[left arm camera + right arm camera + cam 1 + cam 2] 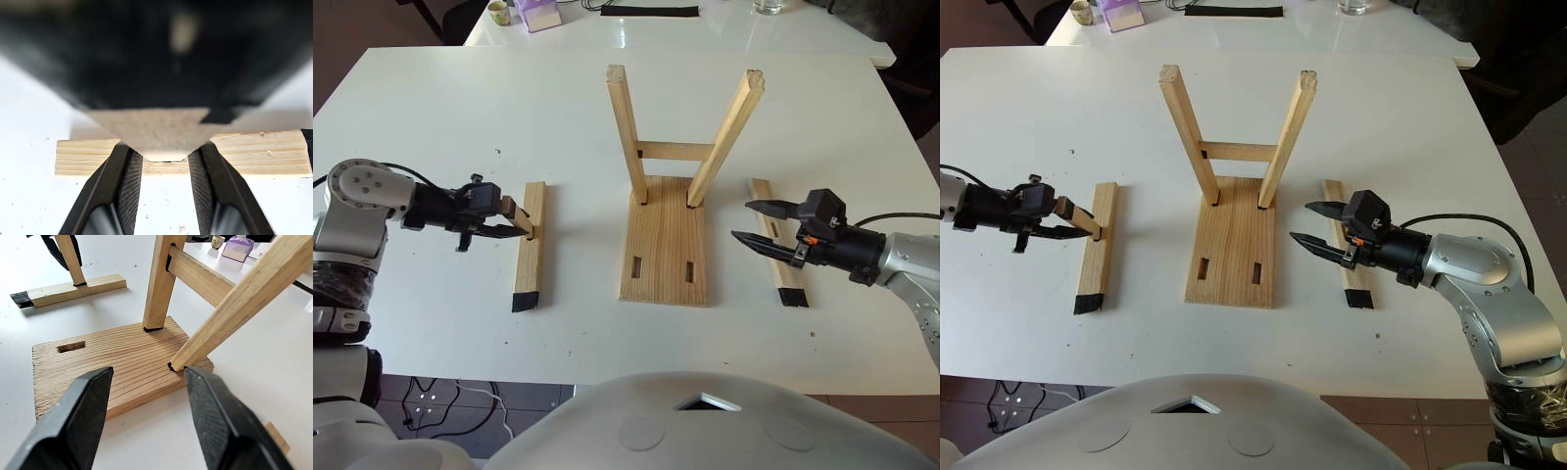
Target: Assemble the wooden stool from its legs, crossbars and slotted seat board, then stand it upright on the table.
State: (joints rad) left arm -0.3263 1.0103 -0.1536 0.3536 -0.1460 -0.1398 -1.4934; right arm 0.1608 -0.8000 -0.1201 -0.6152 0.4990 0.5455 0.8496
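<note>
Two loose legs, left leg (530, 259) and right leg (787, 276), flat on worktop (431, 147) flanking seat board (664, 259); judged light, stiff, unslippery wood, best gripped mid-length; left end effector (504, 223) pinches crossbar (518, 213) butted against left leg, right end effector (741, 219) gapes half open.

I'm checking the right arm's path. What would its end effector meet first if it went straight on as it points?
Most likely the edge of the seat board, by the foot of the slanted leg; height is hard to judge.
</note>
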